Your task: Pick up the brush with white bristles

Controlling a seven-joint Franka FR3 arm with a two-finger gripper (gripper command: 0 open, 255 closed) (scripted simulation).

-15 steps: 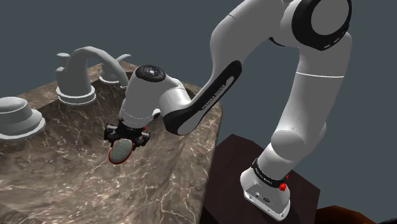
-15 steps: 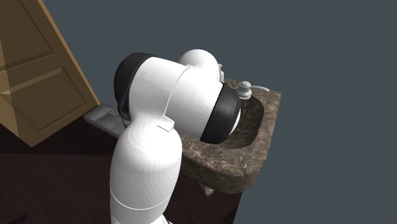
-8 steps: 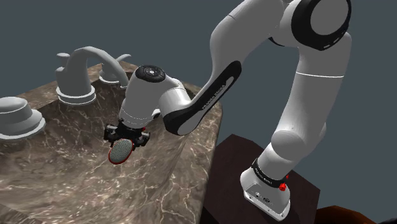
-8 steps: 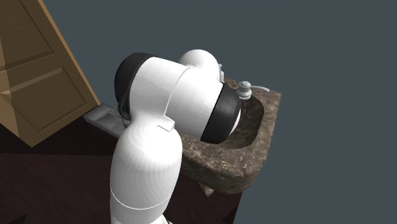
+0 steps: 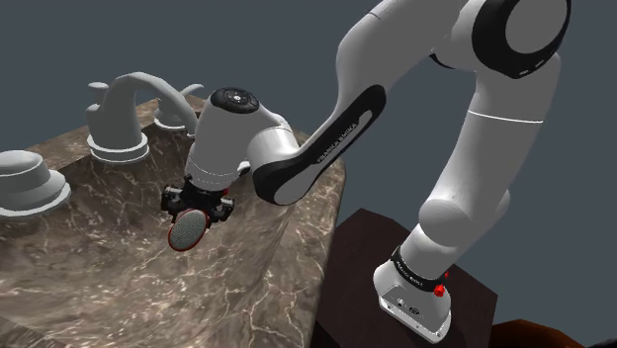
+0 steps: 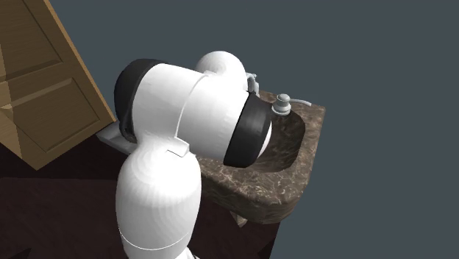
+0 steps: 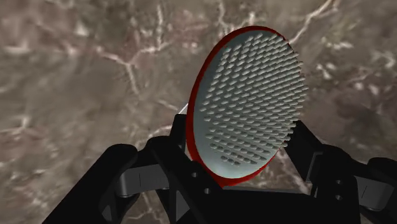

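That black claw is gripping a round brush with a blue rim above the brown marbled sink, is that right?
Nearly. The rim of the brush is red, not blue; the wrist view shows a red edge around its pale bristle face. The rest holds: the black gripper clasps the round brush above the brown marbled sink.
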